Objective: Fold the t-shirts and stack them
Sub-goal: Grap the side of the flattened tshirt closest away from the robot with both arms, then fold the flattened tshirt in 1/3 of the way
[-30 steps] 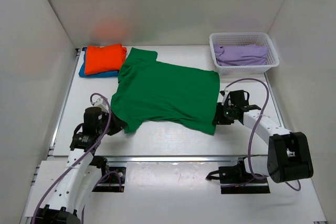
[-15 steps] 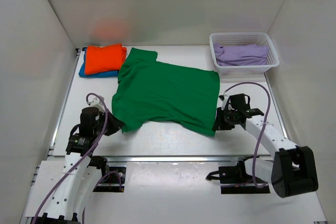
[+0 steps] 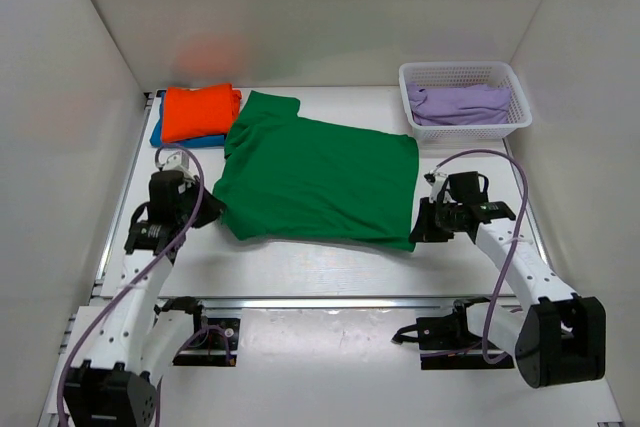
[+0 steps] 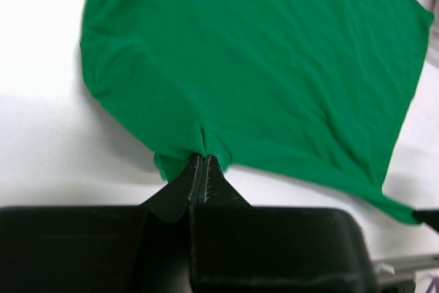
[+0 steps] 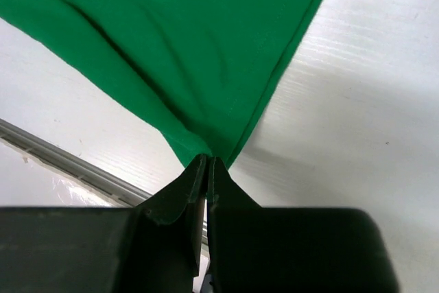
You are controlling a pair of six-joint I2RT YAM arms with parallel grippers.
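A bright green t-shirt lies spread across the middle of the table, collar end to the left. My left gripper is shut on its near left edge, the cloth pinched between the fingertips in the left wrist view. My right gripper is shut on the near right hem corner, seen in the right wrist view. The green shirt also fills the left wrist view and the right wrist view. A folded orange t-shirt lies on a folded blue t-shirt at the back left.
A white basket with lilac cloth in it stands at the back right. White walls close in the left, back and right sides. A metal rail runs along the table's near edge.
Both grippers have risen, carrying the shirt's near edge with them. The hanging sleeve at the left is pulled in and the near hem now lies straighter.
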